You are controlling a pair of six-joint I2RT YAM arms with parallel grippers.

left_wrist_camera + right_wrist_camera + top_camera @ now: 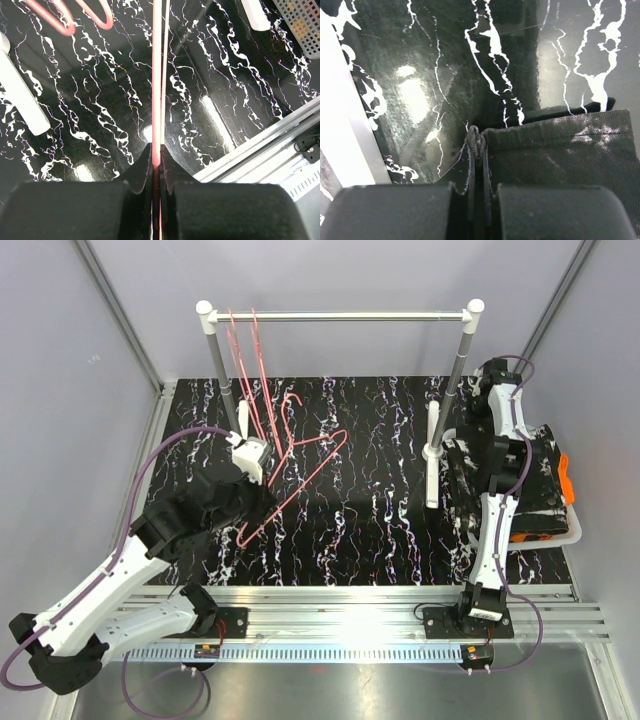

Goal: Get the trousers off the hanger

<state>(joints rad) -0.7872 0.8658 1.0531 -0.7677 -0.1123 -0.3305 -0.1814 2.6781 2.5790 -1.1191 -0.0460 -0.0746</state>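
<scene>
My left gripper (255, 500) (156, 148) is shut on the thin wire of a bare pink hanger (310, 468) (157, 75), held tilted above the marbled table. No cloth hangs on that hanger. At the right, black trousers with white markings (535, 475) (565, 150) lie folded on a pile, and orange trousers (566, 480) peek out at the pile's far side. My right gripper (465, 468) (477, 134) is shut on a bunched edge at the left corner of the black trousers.
A clothes rack (340, 316) stands at the back with more pink hangers (245, 350) (65, 20) on its rail. Its white feet (432, 475) (20, 95) rest on the table. A white basket (560, 537) (300, 25) holds the pile at the right edge.
</scene>
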